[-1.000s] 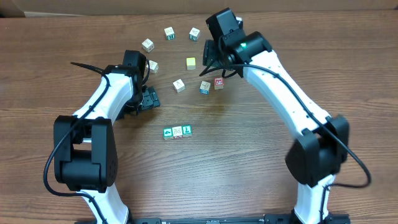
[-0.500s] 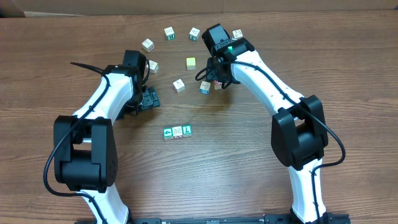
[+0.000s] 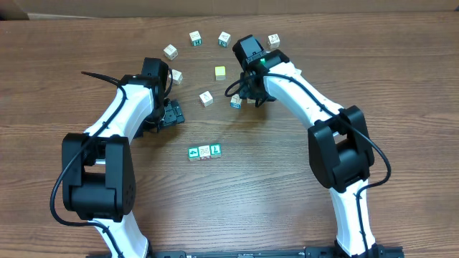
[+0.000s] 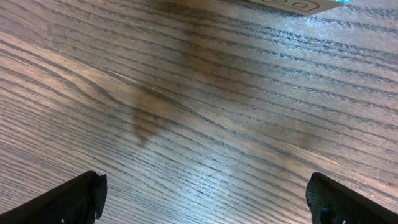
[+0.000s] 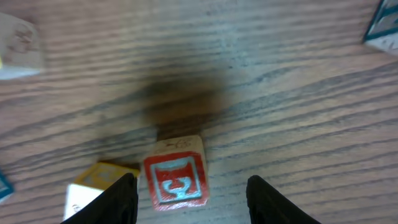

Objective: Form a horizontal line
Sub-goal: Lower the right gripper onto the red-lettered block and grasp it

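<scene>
Three cubes form a short row mid-table: green with a white mark, white and green "L". The red-faced cube sits apart on the wood, up and to the right of the row. My right gripper hangs over it, open, with one finger on each side. The left finger is close to the cube and the right finger stands well off it. In the overhead view this gripper hides most of that cube. My left gripper rests open and low over bare wood.
A blue cube lies just left of the right gripper, its yellow side showing beside the left finger. A yellow cube and several loose letter cubes are scattered across the far part of the table.
The right gripper has come down over the red-faced cube and its jaws have narrowed around it. The left arm and the three-cube row have not moved.
</scene>
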Robot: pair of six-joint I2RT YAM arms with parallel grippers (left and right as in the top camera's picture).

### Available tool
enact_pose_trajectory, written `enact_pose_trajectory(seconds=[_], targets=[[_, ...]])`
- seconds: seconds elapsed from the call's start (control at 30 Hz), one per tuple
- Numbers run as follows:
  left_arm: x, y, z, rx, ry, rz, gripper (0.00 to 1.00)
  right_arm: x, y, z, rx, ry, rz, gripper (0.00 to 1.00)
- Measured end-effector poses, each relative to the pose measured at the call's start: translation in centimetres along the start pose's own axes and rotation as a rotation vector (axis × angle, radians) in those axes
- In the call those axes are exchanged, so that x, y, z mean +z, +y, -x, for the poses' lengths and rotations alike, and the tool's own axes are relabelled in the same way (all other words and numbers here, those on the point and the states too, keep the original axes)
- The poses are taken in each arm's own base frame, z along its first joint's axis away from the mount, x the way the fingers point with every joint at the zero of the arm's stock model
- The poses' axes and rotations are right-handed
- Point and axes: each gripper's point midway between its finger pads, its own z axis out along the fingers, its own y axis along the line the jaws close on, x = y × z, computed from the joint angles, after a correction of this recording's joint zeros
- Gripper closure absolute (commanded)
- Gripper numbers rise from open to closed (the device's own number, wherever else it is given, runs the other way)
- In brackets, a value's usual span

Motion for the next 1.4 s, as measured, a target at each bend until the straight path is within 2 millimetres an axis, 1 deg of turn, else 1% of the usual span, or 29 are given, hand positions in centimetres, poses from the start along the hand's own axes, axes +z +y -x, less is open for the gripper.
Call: enact_pose_trajectory(seconds=[0.17, 0.3, 0.37, 0.53, 0.57, 0.63, 0.7, 0.8, 0.87, 0.93, 1.4], targets=[[0.0, 0.0, 0.0, 0.0, 0.0, 0.0, 0.0, 0.91, -0.03, -0.33, -0.002, 0.011, -0.007, 0.51], [0.0, 0.0, 0.0, 0.0, 0.0, 0.0, 0.01, 0.94, -0.03, -0.34, -0.001, 0.012, -0.007, 0.66], [0.0, 0.0, 0.0, 0.0, 0.0, 0.0, 0.0, 0.94, -0.07, -0.36, -0.004, 0.012, -0.009, 0.7], [0.0, 0.0, 0.01, 0.0, 0.0, 0.0, 0.0, 0.94, -0.13, -0.33, -0.005, 0.011, -0.012, 0.7], [0.0, 0.0, 0.0, 0.0, 0.0, 0.0, 0.0, 0.94, -0.12, -0.32, -0.005, 0.01, -0.012, 0.68], [0.0, 0.0, 0.0, 0.0, 0.0, 0.0, 0.0, 0.94, -0.14, -0.32, -0.005, 0.01, -0.013, 0.59], [0.0, 0.0, 0.0, 0.0, 0.0, 0.0, 0.0, 0.94, -0.15, -0.3, -0.01, 0.009, -0.013, 0.55], [0.0, 0.0, 0.01, 0.0, 0.0, 0.0, 0.0, 0.95, -0.19, -0.29, -0.006, 0.009, -0.015, 0.56], [0.0, 0.0, 0.0, 0.0, 0.0, 0.0, 0.0, 0.95, -0.19, -0.28, -0.006, 0.008, -0.015, 0.59], [-0.01, 0.0, 0.0, 0.0, 0.0, 0.0, 0.0, 0.95, -0.24, -0.22, -0.007, 0.005, -0.018, 0.6], [-0.01, 0.0, 0.0, 0.0, 0.0, 0.0, 0.01, 0.94, -0.21, -0.11, -0.005, 0.0, -0.018, 0.6]])
